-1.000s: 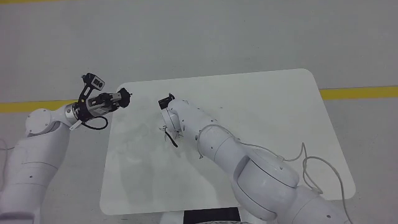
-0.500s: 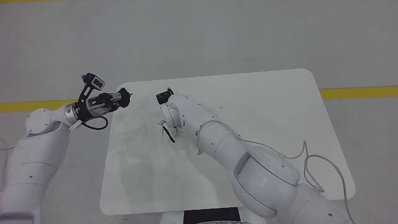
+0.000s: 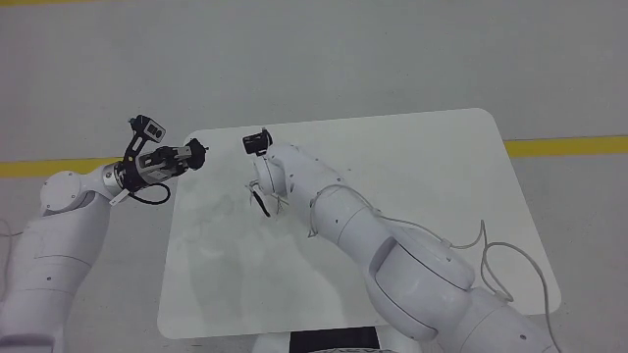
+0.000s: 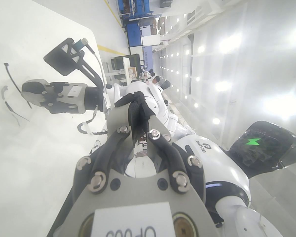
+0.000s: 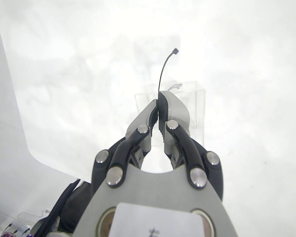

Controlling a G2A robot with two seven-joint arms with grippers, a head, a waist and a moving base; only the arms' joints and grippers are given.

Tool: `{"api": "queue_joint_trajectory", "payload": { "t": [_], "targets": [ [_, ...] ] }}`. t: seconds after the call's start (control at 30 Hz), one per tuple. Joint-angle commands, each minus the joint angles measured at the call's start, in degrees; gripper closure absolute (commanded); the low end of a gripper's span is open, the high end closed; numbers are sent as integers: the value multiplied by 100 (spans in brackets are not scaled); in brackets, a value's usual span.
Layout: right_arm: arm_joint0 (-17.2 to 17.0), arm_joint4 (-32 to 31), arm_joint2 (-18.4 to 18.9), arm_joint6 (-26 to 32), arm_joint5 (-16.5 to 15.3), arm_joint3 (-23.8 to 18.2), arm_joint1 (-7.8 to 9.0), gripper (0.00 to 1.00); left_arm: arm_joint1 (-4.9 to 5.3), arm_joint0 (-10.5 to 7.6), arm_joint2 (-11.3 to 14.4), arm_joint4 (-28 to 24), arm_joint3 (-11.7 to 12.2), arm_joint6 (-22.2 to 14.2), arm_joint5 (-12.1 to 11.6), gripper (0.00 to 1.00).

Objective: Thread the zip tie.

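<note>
The black zip tie is a thin strap with a small square head at its free end. My right gripper is shut on the strap's lower part, and the head curves up and away from the fingertips. In the left wrist view the right gripper holds the zip tie just above the white table. From above, the zip tie sits under the right wrist near the table's left part. My left gripper hangs shut over the table's far left corner, a short way from the tie, with black pad material at its tips.
A small clear plastic box stands on the table just beyond the right gripper's fingertips. The table's left edge and rounded far corner lie close by. Bare tabletop stretches to the right.
The right wrist has swung toward the table's far left, carrying the zip tie a little that way. The left arm has stayed still.
</note>
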Motion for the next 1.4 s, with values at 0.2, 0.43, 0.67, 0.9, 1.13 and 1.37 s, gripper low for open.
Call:
{"api": "queue_joint_trajectory", "payload": {
  "t": [0.2, 0.43, 0.67, 0.9, 1.13, 1.37],
  "targets": [
    [16, 693, 199, -998, 0, 114, 0, 100, 0, 0, 0, 0, 0, 0, 0, 100],
    [9, 798, 196, -1130, 0, 130, 0, 100, 0, 0, 0, 0, 0, 0, 0, 100],
    [9, 798, 196, -1130, 0, 130, 0, 100, 0, 0, 0, 0, 0, 0, 0, 100],
    [-51, 953, 189, -1500, 0, -43, 228, 100, 0, 0, 0, 0, 0, 0, 0, 100],
    [-197, 925, 555, -1617, -30, -493, 492, 100, 0, 0, 0, 0, 0, 0, 0, 100],
    [-750, 764, 1172, -1393, -251, -1732, 987, 100, 0, 0, 0, 0, 0, 0, 0, 100]
  ]
}}
